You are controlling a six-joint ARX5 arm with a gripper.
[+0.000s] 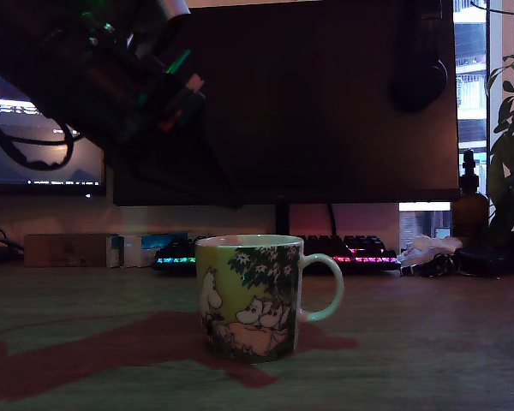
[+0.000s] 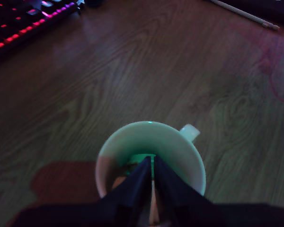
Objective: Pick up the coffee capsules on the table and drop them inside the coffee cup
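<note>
The coffee cup [image 1: 250, 295] stands upright on the table [image 1: 428, 342], its handle toward the exterior view's right. My gripper [image 1: 227, 193] hangs dark above it, toward the exterior view's left. The wrist view looks at a slant down into the coffee cup [image 2: 180, 146]. There my gripper [image 2: 152, 163] is shut, its two dark fingers nearly touching over the opening, with nothing between them. Inside the cup, just past the fingertips, a mint-green rim of a coffee capsule [image 2: 141, 158] shows, with a brownish shape beside it. No capsule lies on the table in either view.
A backlit keyboard [image 1: 351, 253] [image 2: 23, 23] runs behind the cup under a dark monitor [image 1: 325, 103]. Small boxes [image 1: 68, 250] sit at the exterior view's left. A brown bottle [image 1: 469, 210], a plant [image 1: 512, 145] and crumpled paper [image 1: 428, 248] sit at its right. A pencil [image 2: 244, 14] lies farther off.
</note>
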